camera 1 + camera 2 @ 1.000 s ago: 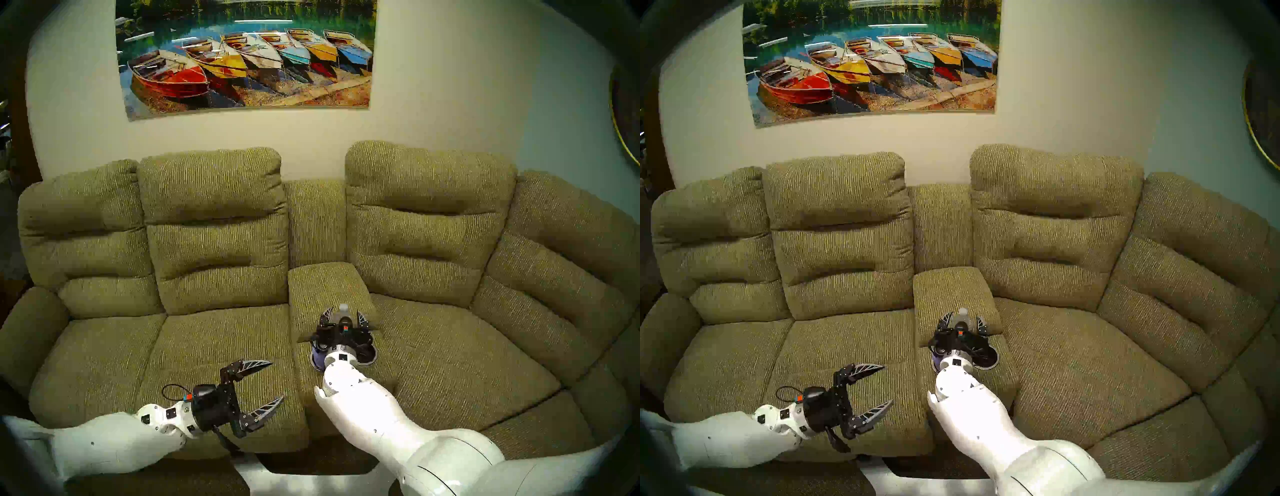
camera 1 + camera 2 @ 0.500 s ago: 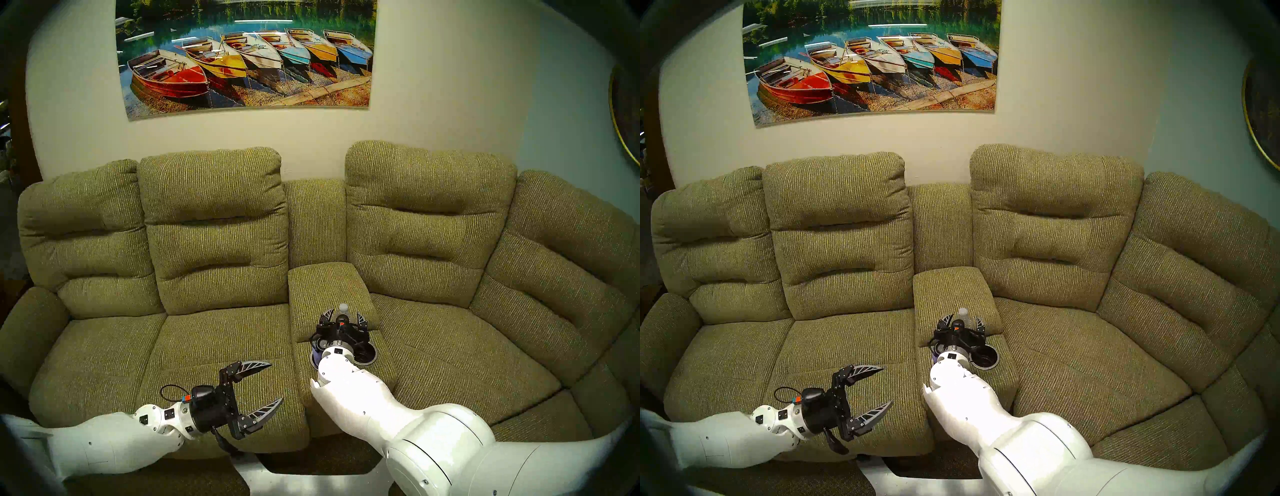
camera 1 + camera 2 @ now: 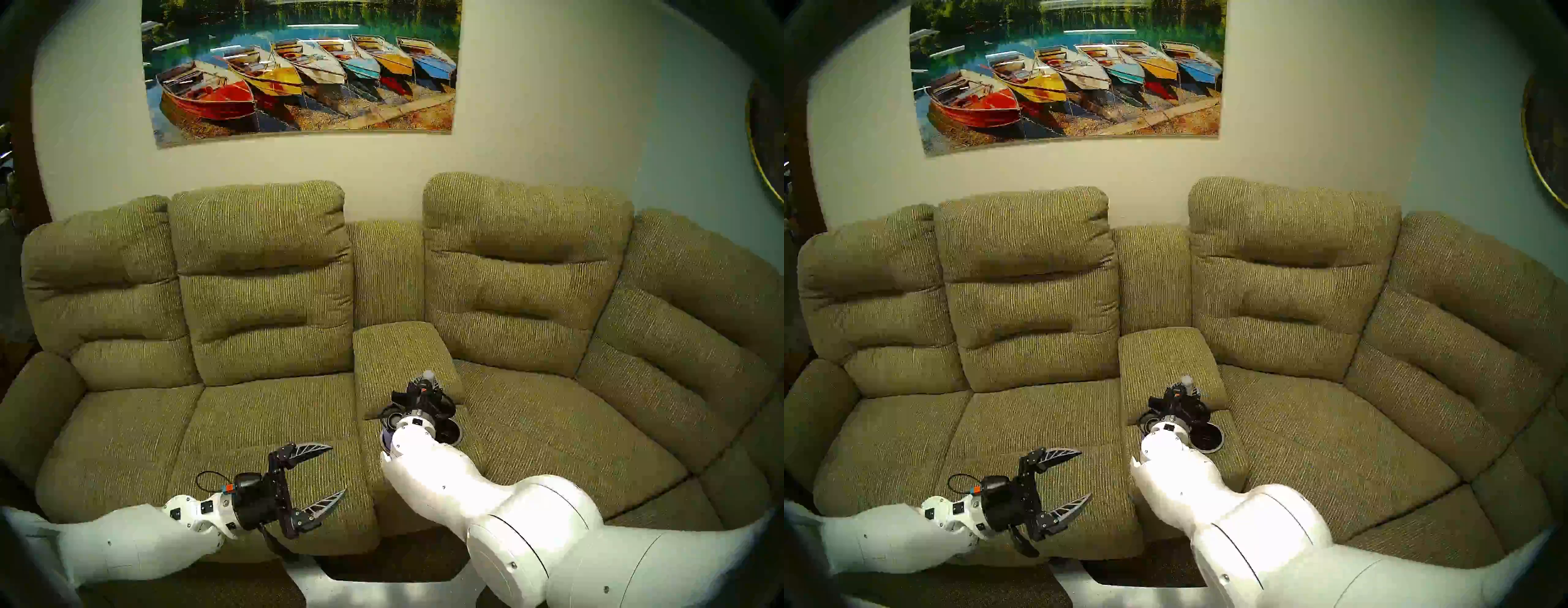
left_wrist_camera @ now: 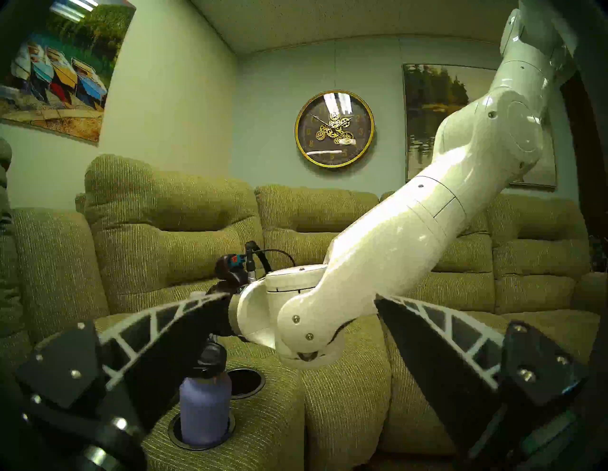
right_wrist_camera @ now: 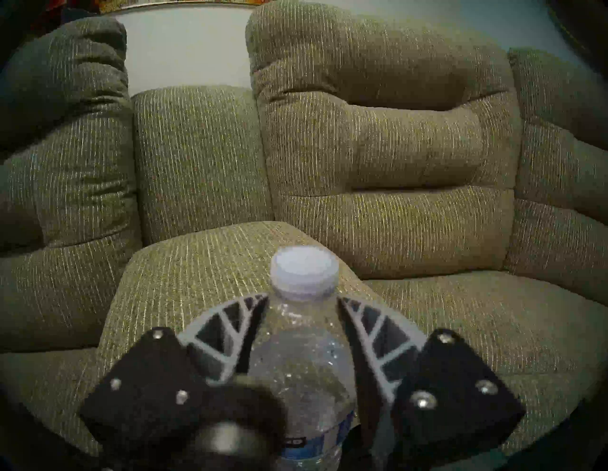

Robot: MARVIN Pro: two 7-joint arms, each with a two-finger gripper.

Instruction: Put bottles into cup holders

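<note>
1. Right wrist view, nearest first: the right gripper (image 5: 302,332) is closing on the water bottle (image 5: 301,371) below its white cap, the bottle upright at 6 o'clock.
2. Left gripper (image 3: 316,479) hovers empty, fingers apart, over the seat.
3. In the left wrist view, the lavender flask (image 4: 204,411) sits in the near cup holder (image 4: 177,437); the far cup holder (image 4: 251,383) — at 1 o'clock from it — is empty.
4. Judged step: closing on the bottle. Next: carry and lower it — straight — into that well.
</note>
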